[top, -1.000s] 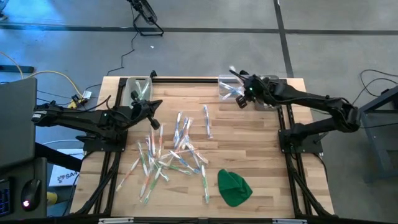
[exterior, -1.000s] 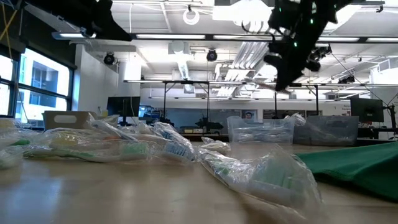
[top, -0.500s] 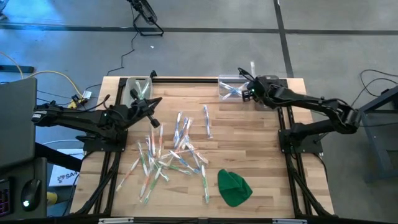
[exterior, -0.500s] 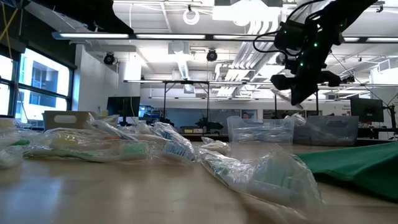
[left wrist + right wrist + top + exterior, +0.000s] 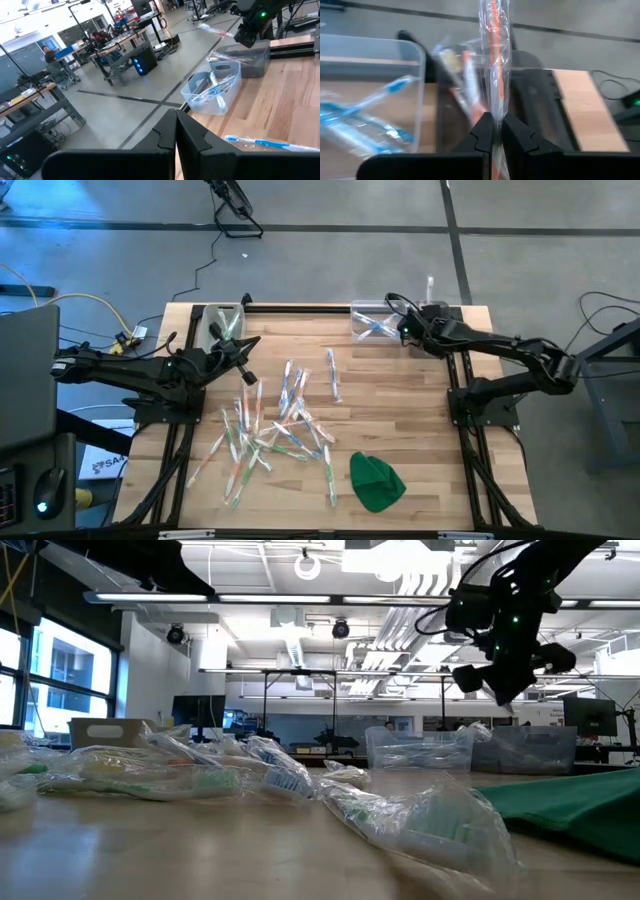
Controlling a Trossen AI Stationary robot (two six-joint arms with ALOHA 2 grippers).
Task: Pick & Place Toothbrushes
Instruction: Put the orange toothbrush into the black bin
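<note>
Many wrapped toothbrushes (image 5: 280,425) lie in a loose pile on the middle of the wooden table. My right gripper (image 5: 494,120) is at the far right of the table (image 5: 425,312), above the bins, shut on an orange toothbrush in a clear wrapper (image 5: 495,50). A clear bin (image 5: 367,117) holding blue toothbrushes stands beside it, and a second bin (image 5: 465,75) holds orange ones. My left gripper (image 5: 176,131) hangs shut and empty above the table's left side (image 5: 245,358). My right gripper pinches the wrapped orange toothbrush between its two fingers, near one end of the wrapper (image 5: 495,107). The rest of the toothbrush sticks out past the fingertips, roughly along the fingers, toward the table's far edge (image 5: 430,283). It is lifted clear above the bins.
A green cloth lump (image 5: 376,480) lies near the table's front, right of the pile. Another clear bin (image 5: 222,320) stands at the far left corner. Black frame rails (image 5: 300,308) run along the table's far edge and sides.
My right gripper has gone toward the table's right edge and a little down, rolling its wrist. The held toothbrush has swung with it, from slanting toward the far left to pointing at the far edge, over the rightmost bin.
</note>
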